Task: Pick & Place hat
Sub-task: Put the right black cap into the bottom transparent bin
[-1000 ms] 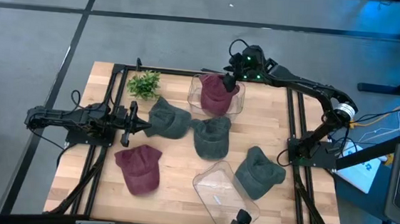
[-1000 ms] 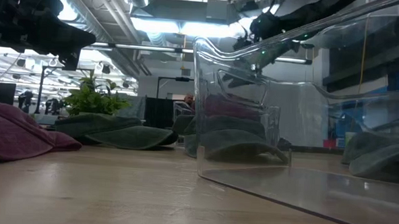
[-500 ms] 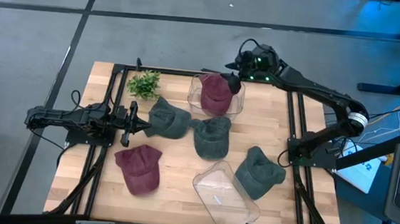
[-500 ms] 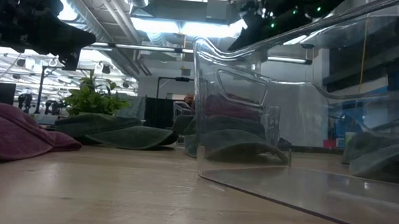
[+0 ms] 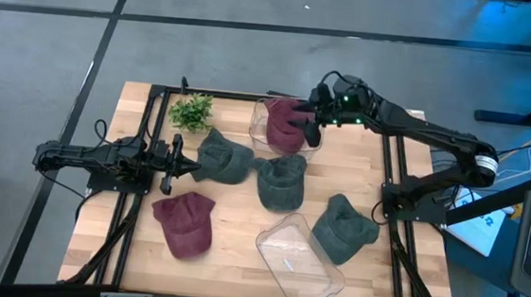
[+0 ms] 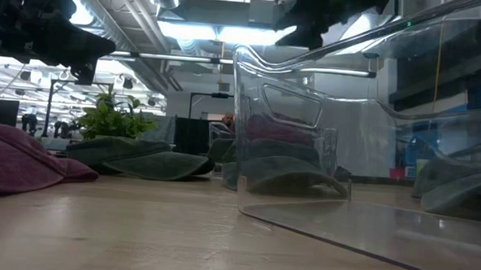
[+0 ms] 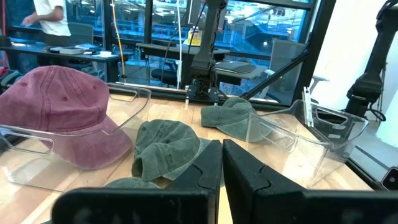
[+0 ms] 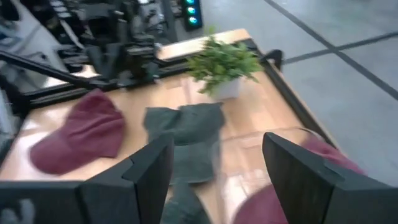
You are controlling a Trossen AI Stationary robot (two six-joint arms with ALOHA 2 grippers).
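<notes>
A maroon hat lies in a clear bin at the table's far side; the left wrist view shows this hat too. My right gripper hovers over that bin's right rim, open, with nothing between its fingers. Three green hats and a second maroon hat lie flat on the table. My left gripper waits shut at the table's left, just beside the left green hat.
A second clear bin lies tilted at the near edge and fills the low view. A small potted plant stands at the far left. Black rails run along both sides of the table.
My right arm has swung from the bin's far side toward the table's near side, and its gripper now sits over the bin's right rim. A person's hand at the near clear bin has drawn back out of view.
</notes>
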